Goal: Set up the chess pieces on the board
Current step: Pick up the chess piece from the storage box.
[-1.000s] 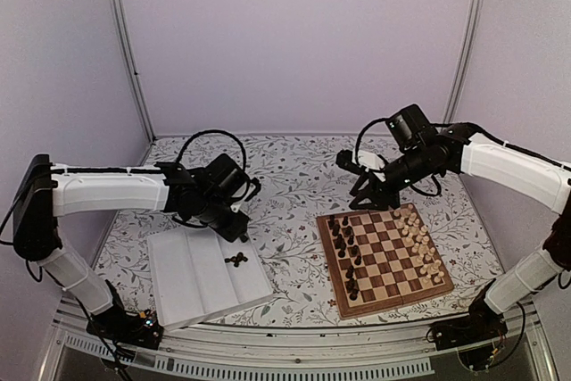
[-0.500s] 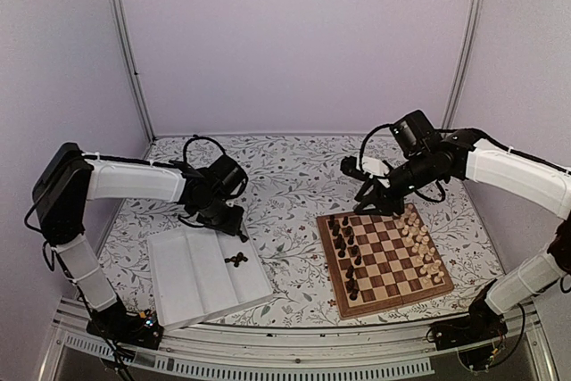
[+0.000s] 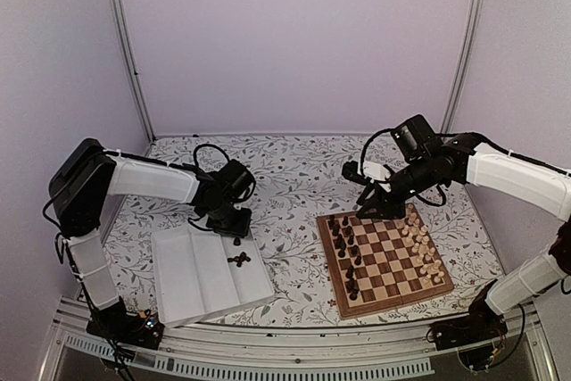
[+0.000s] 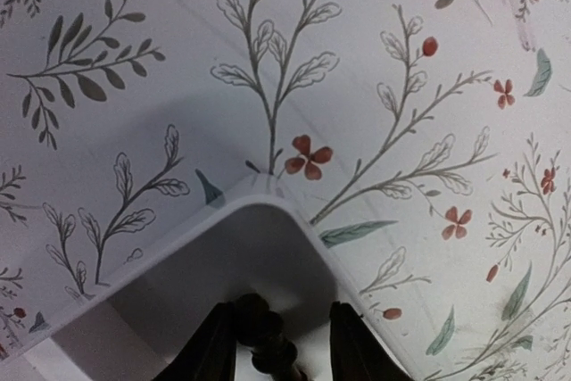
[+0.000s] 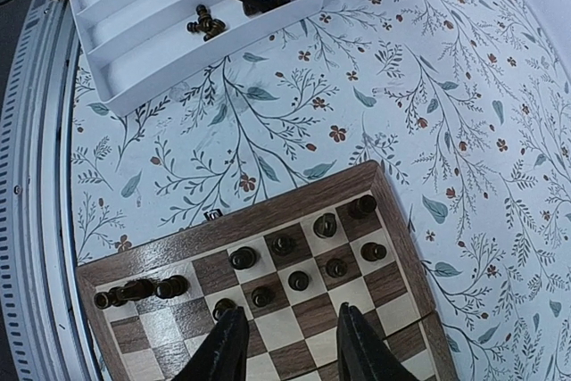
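Observation:
The board (image 3: 396, 302) lies at the right, with dark chess pieces (image 3: 346, 252) along its left side and cream ones (image 3: 420, 243) along its right. My right gripper (image 3: 368, 210) hangs open and empty over the middle of the board's far edge; in the right wrist view (image 5: 290, 314) dark pieces (image 5: 299, 281) stand below it and some lie toppled (image 5: 134, 292). My left gripper (image 3: 234, 220) reaches into the far right corner of the white tray (image 3: 178, 292). Its jaws (image 4: 284, 311) straddle a dark piece (image 4: 259, 332) that leans on the left finger, with a gap to the right finger.
Several loose dark pieces (image 3: 237, 260) lie in the tray's right compartment, also seen in the right wrist view (image 5: 205, 22). The tray's rounded corner wall (image 4: 268, 198) curves just beyond my left fingers. A floral cloth (image 3: 294, 176) covers the table.
The left arm's elbow has swung in toward the table while its gripper stayed at the tray corner. The right gripper has drifted slightly right, away from the board's far left corner.

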